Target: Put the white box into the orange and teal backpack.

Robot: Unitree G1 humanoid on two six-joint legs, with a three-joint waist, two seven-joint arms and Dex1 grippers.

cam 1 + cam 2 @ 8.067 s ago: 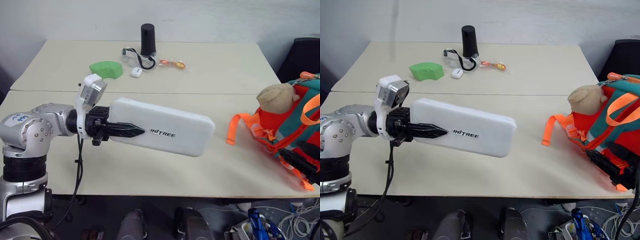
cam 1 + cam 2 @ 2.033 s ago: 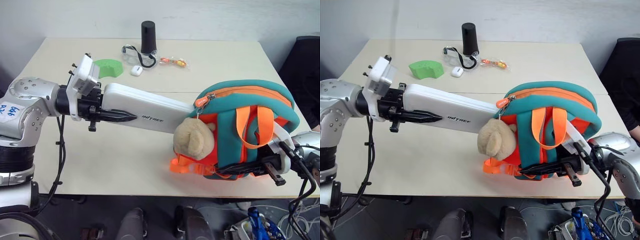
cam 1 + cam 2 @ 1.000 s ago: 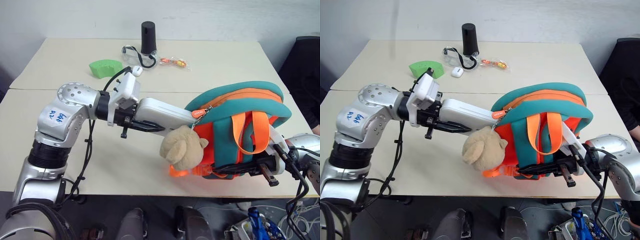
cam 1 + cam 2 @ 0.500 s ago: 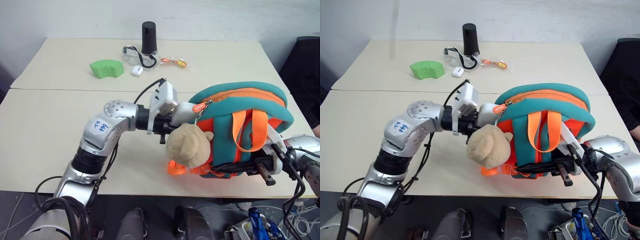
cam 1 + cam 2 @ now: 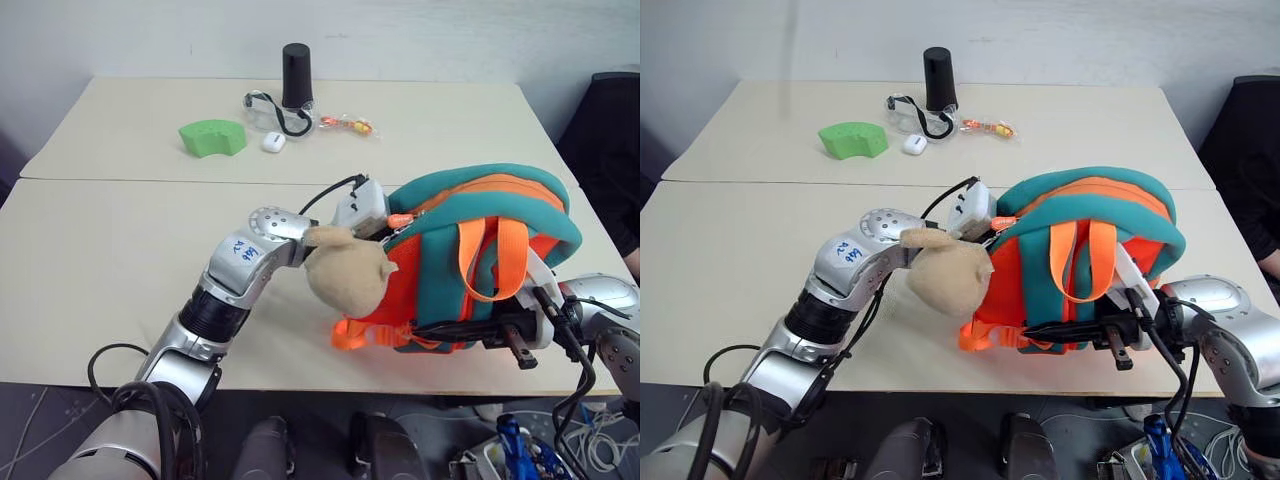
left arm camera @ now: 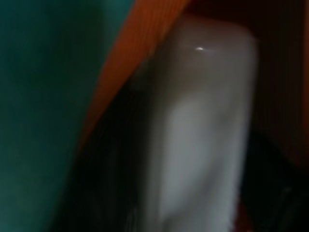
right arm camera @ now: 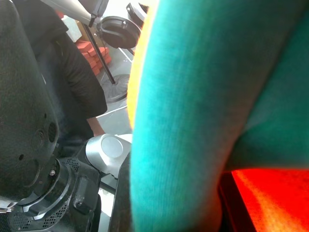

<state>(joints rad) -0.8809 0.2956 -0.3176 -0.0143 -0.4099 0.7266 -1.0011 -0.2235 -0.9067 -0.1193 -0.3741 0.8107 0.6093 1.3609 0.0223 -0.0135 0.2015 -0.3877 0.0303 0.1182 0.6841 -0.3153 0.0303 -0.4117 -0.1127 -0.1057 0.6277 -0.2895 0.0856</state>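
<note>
Holding the orange and teal backpack (image 5: 480, 250) upright above the table (image 5: 120, 250), the right gripper (image 5: 515, 338) stays clamped on its orange straps so the zipped mouth faces the left arm. The white box (image 6: 203, 125) now lies inside that opening, between orange lining and teal trim. The left gripper is buried in the mouth behind the plush bear head (image 5: 345, 275); I cannot tell whether its jaws have let go.

One orange and teal backpack (image 5: 480, 250), one white box (image 6: 203, 130), one black cylinder (image 5: 296, 75), one green block (image 5: 213, 136), one pair of goggles (image 5: 268, 112).
</note>
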